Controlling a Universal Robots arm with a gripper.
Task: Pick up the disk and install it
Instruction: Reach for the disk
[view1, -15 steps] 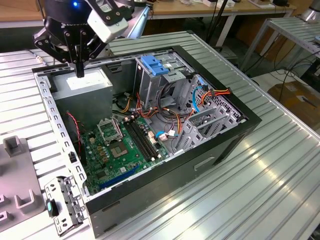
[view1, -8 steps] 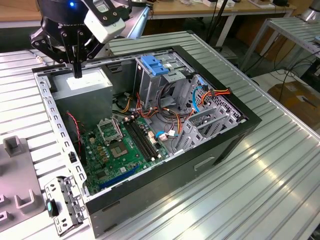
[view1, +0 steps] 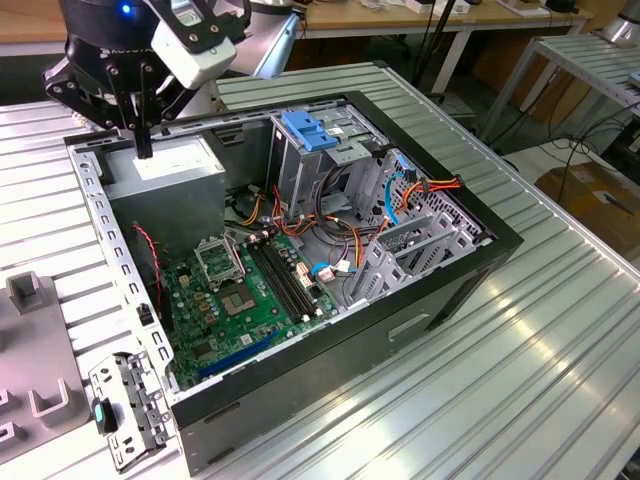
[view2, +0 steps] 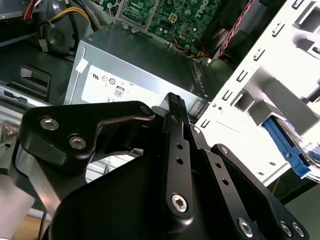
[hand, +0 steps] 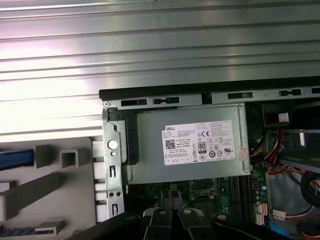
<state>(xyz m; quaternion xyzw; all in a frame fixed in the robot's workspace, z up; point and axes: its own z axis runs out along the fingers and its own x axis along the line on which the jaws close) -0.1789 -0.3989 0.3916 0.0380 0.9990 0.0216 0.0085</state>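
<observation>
My gripper (view1: 144, 150) hangs over the back left corner of the open computer case (view1: 430, 310), just above the grey power supply (view1: 175, 170). Its black fingers are pressed together with nothing between them, as both wrist views show (view2: 174, 100) (hand: 167, 199). Of the disk, a bright blue rail (view2: 284, 145) shows in the second wrist view, held in a pale fixture beside the case. The first wrist view has a blue strip (hand: 15, 159) in the grey fixture, apart from the gripper.
A tall metal drive cage with a blue latch (view1: 305, 130) stands in the middle of the case, with cables (view1: 330, 225) and the green motherboard (view1: 240, 300) around it. A grey fixture (view1: 30, 300) and a loose metal bracket (view1: 125, 405) lie on the ribbed table at the exterior view's left.
</observation>
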